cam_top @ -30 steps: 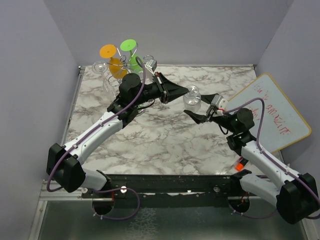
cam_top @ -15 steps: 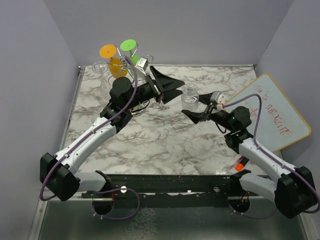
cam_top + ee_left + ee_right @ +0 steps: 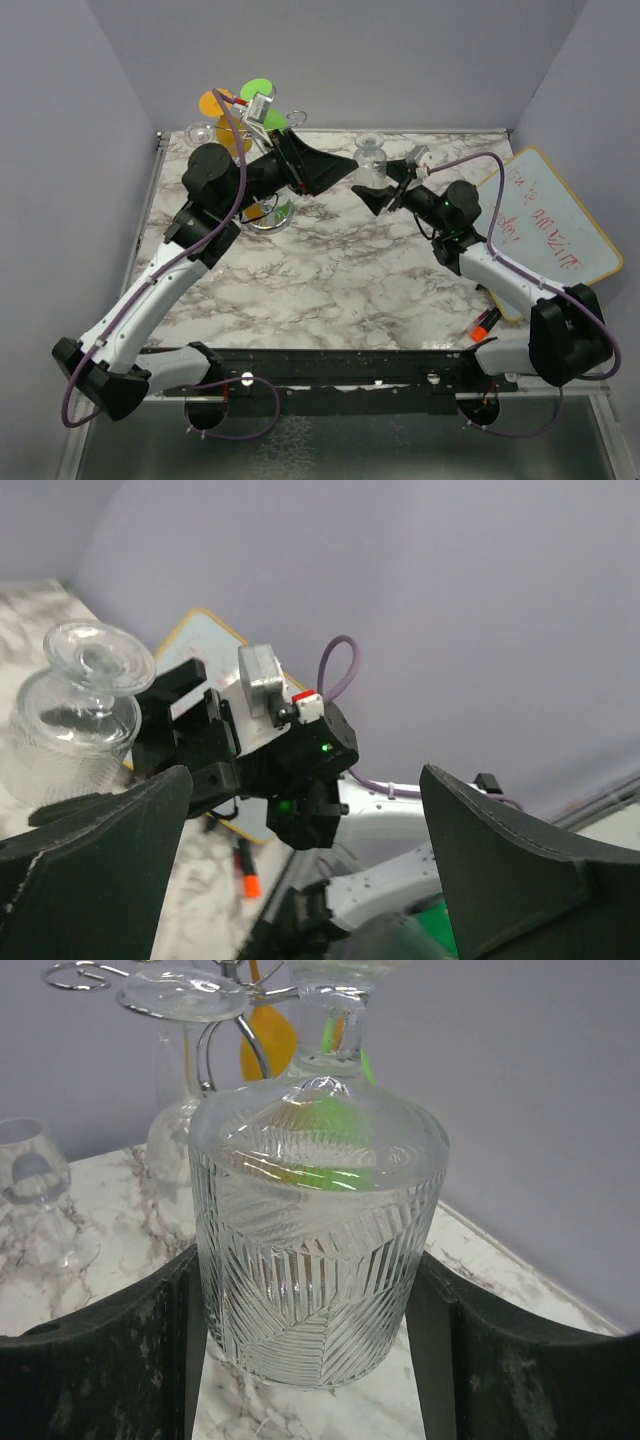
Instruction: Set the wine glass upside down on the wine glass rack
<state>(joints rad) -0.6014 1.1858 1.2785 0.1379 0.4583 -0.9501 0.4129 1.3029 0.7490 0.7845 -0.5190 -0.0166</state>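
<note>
**Top external view.**
- Left arm: rises from its base at the near left, elbow high, forearm reaching to the far middle of the marble table (image 3: 330, 270).
- Left gripper (image 3: 335, 172): points right toward the wine glass, fingers spread apart, nothing between them.
- Right arm: stretches from the near right corner up and leftward, wrist lifted above the tabletop.
- Right gripper (image 3: 380, 192): clamped on the bowl of the wine glass (image 3: 372, 160), which is held in the air, foot up and rim down, just right of the left gripper's tips.
- Wine glass rack (image 3: 265, 214): far left, behind the left arm. It carries an orange glass (image 3: 215, 103), a green glass (image 3: 262, 90) and a clear glass (image 3: 200, 133).
- Whiteboard (image 3: 545, 225): leans at the right edge.

**Left wrist view.**
- Both black fingers (image 3: 90, 870) sit wide apart at the lower corners.
- Between them, farther off, the right gripper grips the inverted wine glass (image 3: 75, 715).
- A red marker (image 3: 250, 878) lies below it.

**Right wrist view.**
- The ribbed bowl of the wine glass (image 3: 320, 1230) fills the middle, pinched between two black fingers (image 3: 95, 1360), stem upward.
- The rack's wire arms (image 3: 225, 1050) stand behind it, well apart from the glass.
</note>
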